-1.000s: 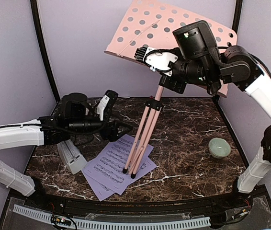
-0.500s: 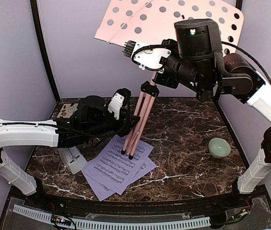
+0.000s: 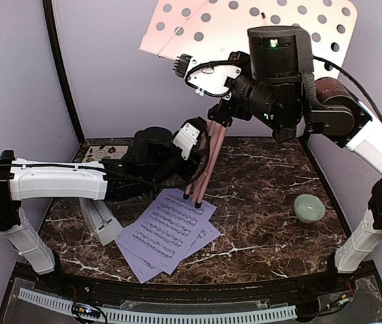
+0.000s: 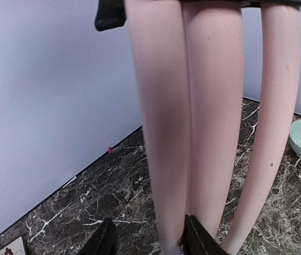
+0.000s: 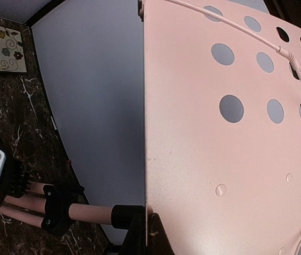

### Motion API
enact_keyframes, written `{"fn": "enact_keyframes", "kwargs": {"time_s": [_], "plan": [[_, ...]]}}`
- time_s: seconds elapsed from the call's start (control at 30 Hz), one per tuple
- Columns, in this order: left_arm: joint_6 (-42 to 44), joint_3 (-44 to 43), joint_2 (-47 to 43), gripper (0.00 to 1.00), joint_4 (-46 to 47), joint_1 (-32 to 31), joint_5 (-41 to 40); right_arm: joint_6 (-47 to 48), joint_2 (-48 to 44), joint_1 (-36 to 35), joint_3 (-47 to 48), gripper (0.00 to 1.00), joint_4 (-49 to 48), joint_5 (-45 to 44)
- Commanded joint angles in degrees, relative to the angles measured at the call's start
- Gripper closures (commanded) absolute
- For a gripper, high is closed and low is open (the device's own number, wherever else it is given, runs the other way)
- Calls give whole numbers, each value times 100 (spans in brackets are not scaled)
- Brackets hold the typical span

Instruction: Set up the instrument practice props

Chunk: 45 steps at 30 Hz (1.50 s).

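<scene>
Top view, hold: right gripper (image 3: 230, 102) has the pink perforated-metal music stand (image 3: 245, 27) clamped high up, near where the desk joins the post. The desk tips back toward the wall. (In my judgement this steadies it while the legs get attention.)
Top view, legs: the three thin pink tubes (image 3: 204, 158) are bunched together, not spread. Their dark rubber feet sit at the upper edge of the two pale lavender printed sheet-music pages (image 3: 171, 229); whether they touch, I cannot tell.
Top view, reach: left gripper (image 3: 199, 156) is at the legs, about halfway up, probably to pull one outward.
Top view, others: the white-grey pyramid metronome (image 3: 100, 219) lies beside the left arm on the dark veined marble table (image 3: 265, 182).
Left wrist, jaws: partly open, straddling one smooth matte leg (image 4: 161, 133). One finger (image 4: 198, 239) is against it and the other is apart, so nothing is gripped yet.
Right wrist, jaws: pinched shut on the desk's thin sheet edge (image 5: 145, 159). The flat painted metal has round holes (and a hard rim that could slip).
</scene>
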<state>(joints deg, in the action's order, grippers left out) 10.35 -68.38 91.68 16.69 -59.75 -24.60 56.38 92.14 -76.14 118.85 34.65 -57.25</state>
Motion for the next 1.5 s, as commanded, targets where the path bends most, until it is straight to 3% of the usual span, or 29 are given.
{"fn": "enact_keyframes", "kwargs": {"time_s": [0.0, 0.23, 0.37, 0.5, 0.6, 0.8, 0.93, 1.2, 1.33, 1.47], "plan": [[681, -578, 431, 56, 320, -55, -261, 233, -341, -105, 153, 100, -1736, -124], [936, -1342, 1308, 63, 627, -55, -423, 345, -367, -88, 44, 100, -1875, -34], [841, -1661, 1641, 63, 801, -55, -523, 340, -463, 23, -173, 100, -2028, -6], [549, -1819, 1820, 48, 1011, -50, -794, 295, -603, 205, -592, 100, -2226, 46], [417, -1834, 1917, 46, 1168, -46, -845, 184, -655, 339, -826, 100, -2254, 80], [415, -1802, 2153, 55, 1679, -38, -943, 58, -817, 497, -1185, 100, -2441, 314], [369, -1686, 2282, 55, 2152, 6, -780, -3, -825, 587, -1255, 100, -2470, 534], [-177, -1565, 2459, 34, 2596, 185, -714, -98, -731, 710, -1294, 100, -2464, 764], [-733, -1359, 2484, 40, 2972, 339, -455, -63, -618, 763, -1249, 100, -2456, 773], [-640, -1381, 2626, 45, 3294, 358, -286, -66, -567, 802, -1217, 100, -2482, 835]]}}
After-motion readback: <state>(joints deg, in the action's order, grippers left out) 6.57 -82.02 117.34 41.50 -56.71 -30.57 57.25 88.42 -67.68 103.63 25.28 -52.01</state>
